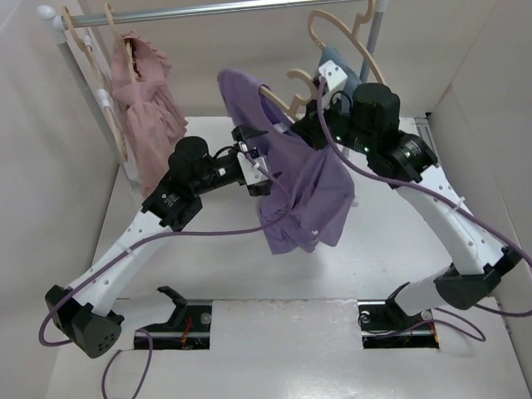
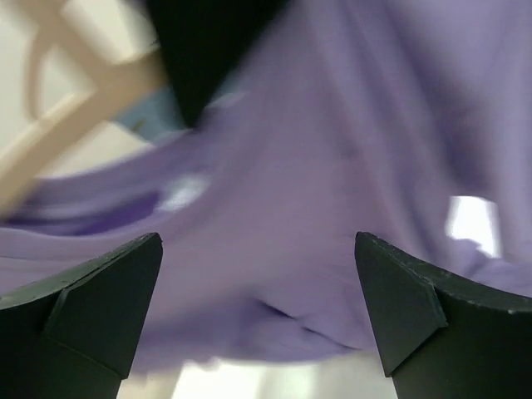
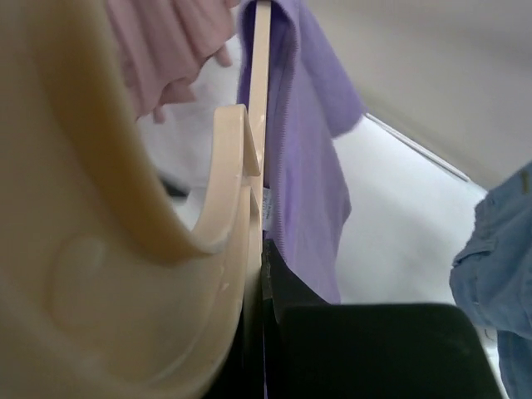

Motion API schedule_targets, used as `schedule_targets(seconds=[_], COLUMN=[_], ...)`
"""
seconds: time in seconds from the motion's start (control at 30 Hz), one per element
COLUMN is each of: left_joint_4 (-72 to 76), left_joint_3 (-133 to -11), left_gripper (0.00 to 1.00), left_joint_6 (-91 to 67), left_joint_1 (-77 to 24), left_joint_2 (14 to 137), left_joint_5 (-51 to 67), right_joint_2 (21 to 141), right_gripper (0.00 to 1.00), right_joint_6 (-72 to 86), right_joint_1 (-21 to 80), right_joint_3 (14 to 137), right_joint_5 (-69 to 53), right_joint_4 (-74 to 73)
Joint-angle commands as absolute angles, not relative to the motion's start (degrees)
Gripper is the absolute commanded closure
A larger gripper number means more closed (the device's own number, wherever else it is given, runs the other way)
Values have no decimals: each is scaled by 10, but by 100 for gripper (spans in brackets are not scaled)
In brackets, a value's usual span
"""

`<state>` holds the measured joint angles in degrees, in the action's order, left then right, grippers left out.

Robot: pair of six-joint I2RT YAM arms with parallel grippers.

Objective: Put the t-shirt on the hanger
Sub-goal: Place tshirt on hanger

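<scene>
- The right jaws are clamped shut on the hanger (image 3: 237,166). In the right wrist view the pale beige wood sits pressed against a black finger (image 3: 374,349).
- The left jaws stand wide open and hold nothing. Their two dark fingers (image 2: 91,307) frame a spread of purple cloth just ahead of them.
- The t-shirt (image 1: 303,179) is draped over one arm of the hanger (image 1: 278,98). A fold of it lies over the top of the wood, and the rest hangs down in a loose bunch.
- Hanger and t-shirt are held in mid-air at the centre of the scene, above the white tabletop (image 1: 216,266) and below the rail (image 1: 208,10). The hanger's hook is not on the rail.
- The left arm (image 1: 183,187) reaches in from the left, with its jaws at the shirt's left edge. The right arm (image 1: 391,141) comes in from the right, at the hanger's hook end.
- A dusty-pink garment (image 1: 145,100) hangs from the rail at the far left.
- A blue garment (image 1: 342,71) hangs at the far right, behind the right arm.
</scene>
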<state>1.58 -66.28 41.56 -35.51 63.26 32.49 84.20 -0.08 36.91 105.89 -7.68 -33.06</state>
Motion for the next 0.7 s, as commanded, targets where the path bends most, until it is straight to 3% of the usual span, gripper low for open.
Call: schedule_targets(seconds=[0.0, 0.2, 0.3, 0.6, 0.67], left_joint_4=[90, 85, 31, -113, -154], left_joint_3=[-681, -715, -709, -850, -869], left_gripper=[0, 0, 6, 3, 8], left_joint_6=[462, 471, 525, 533, 539], left_joint_1=[-337, -331, -331, -331, -331], left_joint_2=[634, 630, 623, 738, 764], left_joint_5=[287, 364, 406, 396, 390], right_joint_2=[776, 746, 731, 704, 699], right_gripper=[100, 100, 100, 100, 100], right_joint_6=[-53, -53, -58, -102, -102], right_joint_1=[362, 357, 357, 371, 376], right_joint_3=[1001, 933, 915, 853, 848], right_joint_5=[-129, -134, -167, -254, -254], right_joint_4=[-255, -253, -240, -227, -221])
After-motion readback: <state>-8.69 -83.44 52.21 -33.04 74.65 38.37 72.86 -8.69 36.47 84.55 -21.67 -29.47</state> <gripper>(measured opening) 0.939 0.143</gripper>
